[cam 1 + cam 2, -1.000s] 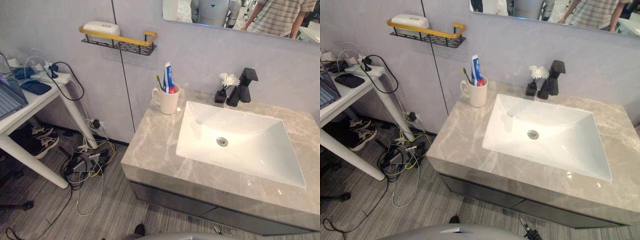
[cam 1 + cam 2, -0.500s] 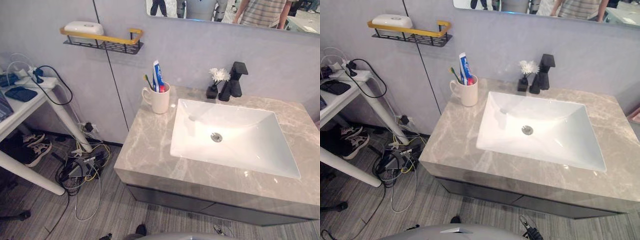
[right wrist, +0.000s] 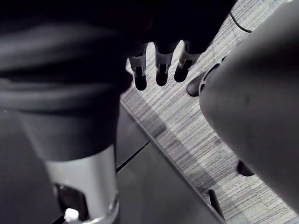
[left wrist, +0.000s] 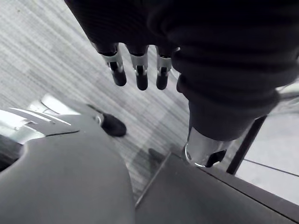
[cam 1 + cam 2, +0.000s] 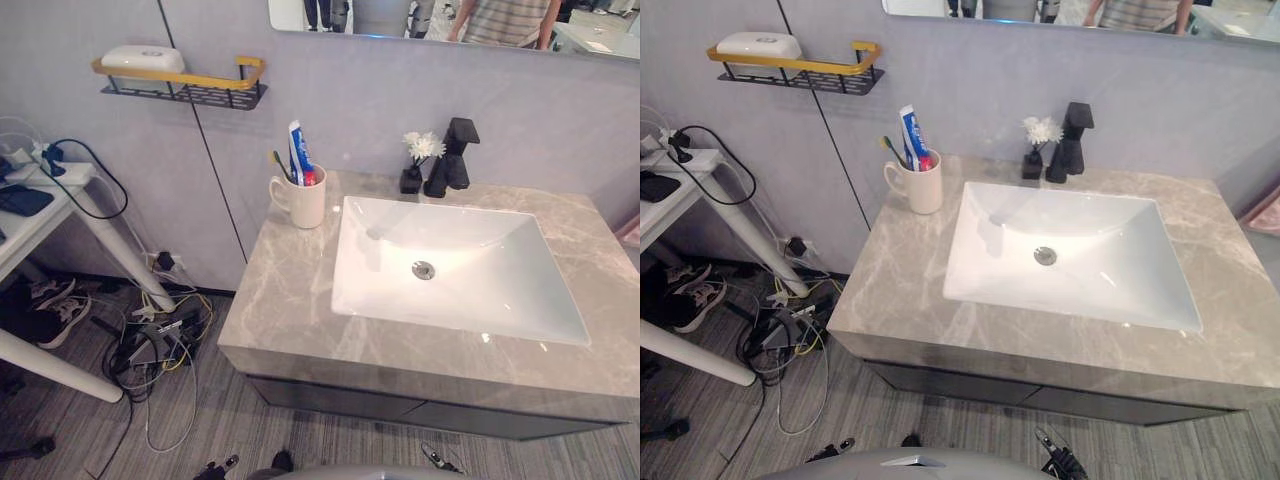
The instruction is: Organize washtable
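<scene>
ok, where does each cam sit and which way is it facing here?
Left eye view: on the head, looking down at the washtable, cup left of the sink.
Right eye view: same head, set slightly aside; shares that scene.
Left wrist view: on the left wrist, looking along the open left hand to the floor.
Right wrist view: likewise, along the open right hand to the floor.

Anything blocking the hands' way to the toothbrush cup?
Nothing visible stands on the countertop between its front edge and the cup; the sink lies to the cup's right. The left hand and right hand hang low over the floor, open.
</scene>
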